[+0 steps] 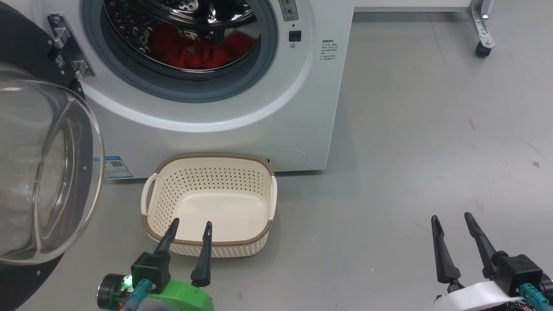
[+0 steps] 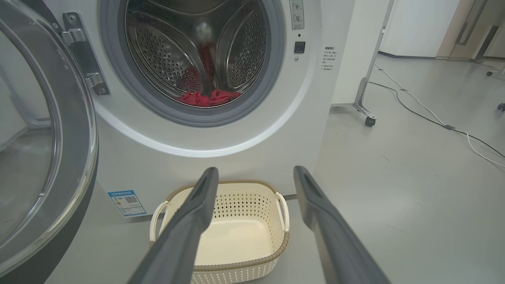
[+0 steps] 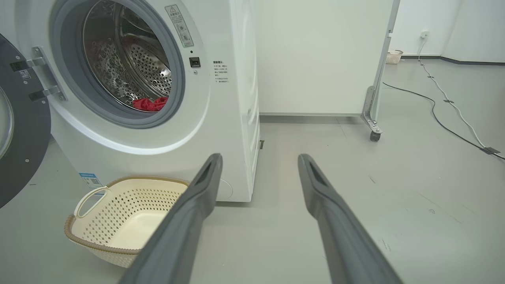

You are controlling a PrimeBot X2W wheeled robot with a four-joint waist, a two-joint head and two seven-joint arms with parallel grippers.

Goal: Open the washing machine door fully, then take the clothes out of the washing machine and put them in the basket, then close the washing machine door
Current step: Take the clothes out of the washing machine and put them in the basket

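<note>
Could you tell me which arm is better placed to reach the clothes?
Probably left: the left gripper, open, hangs by the basket below the clothes; the right gripper hangs well off to the side.

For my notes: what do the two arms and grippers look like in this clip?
Both grippers have two long, dark, tapering fingers on a black block. The left gripper has a bright green wrist housing with a lit green light and a teal connector. The right gripper has a white wrist housing and a teal connector too.
</note>
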